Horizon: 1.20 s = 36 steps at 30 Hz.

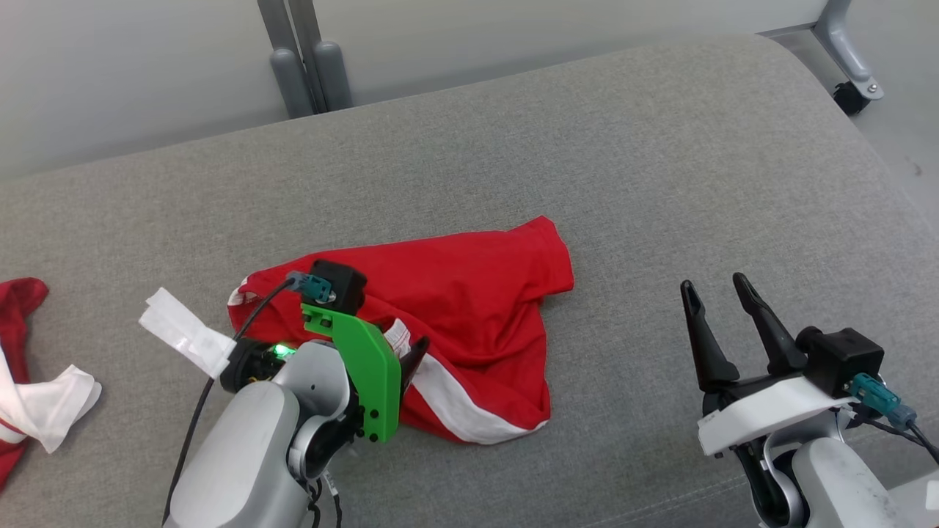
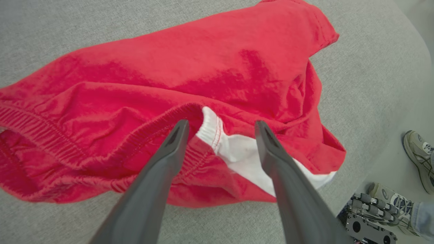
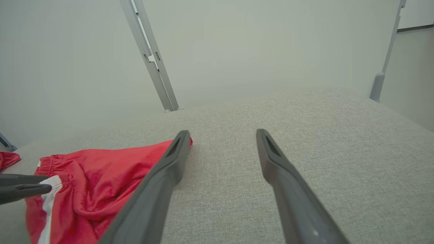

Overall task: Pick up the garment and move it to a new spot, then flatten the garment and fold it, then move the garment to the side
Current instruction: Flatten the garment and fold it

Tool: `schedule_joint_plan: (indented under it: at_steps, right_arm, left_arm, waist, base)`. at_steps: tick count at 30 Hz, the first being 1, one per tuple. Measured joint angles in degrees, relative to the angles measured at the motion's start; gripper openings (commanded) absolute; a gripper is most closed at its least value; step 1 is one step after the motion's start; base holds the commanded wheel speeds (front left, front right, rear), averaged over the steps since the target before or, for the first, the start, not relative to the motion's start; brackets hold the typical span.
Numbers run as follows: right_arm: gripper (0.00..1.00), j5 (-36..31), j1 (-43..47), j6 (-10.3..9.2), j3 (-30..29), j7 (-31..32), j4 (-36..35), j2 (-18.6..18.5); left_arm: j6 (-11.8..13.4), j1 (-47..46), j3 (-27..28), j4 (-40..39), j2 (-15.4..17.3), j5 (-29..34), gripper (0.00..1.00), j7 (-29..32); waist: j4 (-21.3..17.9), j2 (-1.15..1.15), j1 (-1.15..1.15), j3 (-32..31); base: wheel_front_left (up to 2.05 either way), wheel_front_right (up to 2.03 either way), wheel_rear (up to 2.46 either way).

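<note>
Garment (image 1: pixel 469 293): red shorts w/ a white side stripe and an elastic waistband, lying crumpled on the grey cushion (image 1: pixel 660 183), just off centre of the head view toward 7 o'clock. The waistband end faces 9 o'clock and 1 leg hem reaches toward 1 o'clock.

Your left gripper (image 2: pixel 221 123) is at 7 o'clock in the head view, over the waistband end of the shorts, w/ a green bracket (image 1: pixel 367 367) on its wrist. In the left wrist view its 2 fingers are spread wide, and the spot where the white stripe meets the waistband lies between the tips. It has nothing pinched (I can't tell whether the tips touch the cloth).

Your right gripper (image 1: pixel 713 284) is at 4 o'clock in the head view, above bare cushion and well apart from the garment, on its 3 o'clock side. Its fingers are also spread wide and hold nothing. In the right wrist view the shorts lie toward 8 o'clock.

Also on the cushion: another red-and-white cloth (image 1: pixel 22 367) at the 9 o'clock edge of the head view.

A person's 2 shoes (image 2: pixel 418 159) show at 4 o'clock in the left wrist view, on the floor past the cushion edge.
</note>
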Motion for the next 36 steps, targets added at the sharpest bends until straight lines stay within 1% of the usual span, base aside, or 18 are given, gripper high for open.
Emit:
schedule_joint_plan:
  at_steps: [4,5,6,7,8,11,14,18,20,23,26,29,32,34,36]
  right_arm:
    - [1.0,0.0,0.01,0.0,-0.07,0.0,0.22,-0.02]
    - [1.0,0.0,0.01,0.0,-0.1,0.0,0.24,0.01]
    - [1.0,0.0,-0.01,0.0,-0.2,0.0,0.22,0.05]
    - [1.0,0.0,-0.02,0.0,-0.33,0.0,0.2,0.14]
    - [1.0,0.0,-0.02,0.0,-0.35,0.0,0.2,0.22]
    - [1.0,0.0,0.01,0.0,-0.45,0.0,0.36,0.41]
    - [1.0,0.01,0.09,0.0,-0.67,0.0,0.56,0.47]
    - [1.0,0.05,0.37,0.0,-0.94,0.0,0.71,0.41]
    - [1.0,0.12,0.73,0.0,-1.02,0.0,0.78,0.32]
    - [1.0,0.12,0.92,0.0,-1.18,0.0,0.78,0.38]
    - [1.0,0.12,0.95,0.0,-1.74,0.0,0.63,0.34]
    - [1.0,0.12,0.96,0.0,-1.74,0.0,0.43,0.44]
    - [1.0,0.13,0.96,0.0,-1.85,0.0,0.34,0.42]
    - [1.0,0.36,0.99,0.0,-1.9,0.0,0.34,0.34]
    - [1.0,0.38,1.01,0.0,-1.93,0.0,0.34,0.25]
  left_arm:
    - [-0.04,-0.82,-2.01,1.81,0.41,-1.15,1.0,-0.01]
    - [-0.05,-0.88,-2.53,2.14,0.76,-1.38,0.97,-0.08]
    - [-0.05,-0.97,-2.92,2.36,0.99,-1.46,0.65,-0.24]
    - [-0.05,-1.16,-3.39,2.45,1.19,-1.75,0.15,-0.37]
    - [-0.05,-1.33,-3.77,2.41,1.32,-1.94,0.0,-0.67]
    - [-0.05,-1.46,-4.83,1.99,1.66,-2.98,0.0,-1.79]
    - [-0.05,-1.41,-4.6,1.19,2.56,-4.39,0.0,-4.64]
    - [-0.07,-0.46,-2.93,-1.37,2.98,-7.04,0.0,-7.45]
    - [0.09,0.62,-1.18,-2.78,4.44,-8.12,0.0,-8.68]
    - [1.15,3.04,1.79,-5.21,6.79,-9.47,0.0,-9.69]
    - [3.15,6.06,4.65,-7.43,8.54,-10.62,0.0,-10.62]
    - [5.03,9.61,7.47,-8.03,10.63,-11.66,0.0,-12.01]
    - [6.39,13.59,9.07,-7.62,11.26,-12.05,0.0,-13.84]
    - [7.39,15.76,10.0,-6.88,11.56,-11.82,0.0,-16.0]
    - [7.87,17.56,10.48,-6.01,11.52,-11.48,0.0,-18.3]
  waist:
    - [0.05,0.0,0.0,0.07]
    - [0.18,0.0,0.0,0.03]
    - [0.36,0.0,0.0,0.0]
    - [0.59,0.0,0.0,-0.03]
    - [0.79,0.0,0.0,-0.07]
    - [1.61,0.0,0.0,-0.34]
    - [2.59,0.0,0.0,-0.92]
    - [4.05,0.0,0.0,-1.77]
    - [5.01,0.0,0.0,-2.25]
    - [6.26,0.0,0.0,-2.97]
    - [7.43,0.0,0.0,-3.48]
    - [8.23,0.0,0.0,-3.69]
    - [8.42,0.0,0.0,-3.49]
    - [8.36,0.0,0.0,-3.35]
    - [8.3,0.0,0.0,-3.24]
  base:
    - [0.0,0.0,0.0]
    - [0.0,0.0,0.0]
    - [0.0,0.0,0.0]
    - [0.0,0.0,0.0]
    - [0.0,0.0,0.0]
    - [0.0,0.0,0.0]
    - [0.0,0.0,0.0]
    - [0.0,0.0,0.0]
    - [0.0,0.0,0.0]
    - [0.0,0.0,0.0]
    - [0.0,0.0,0.0]
    - [0.0,0.0,0.0]
    - [0.0,0.0,0.0]
    - [0.0,0.0,0.0]
    - [0.0,0.0,0.0]
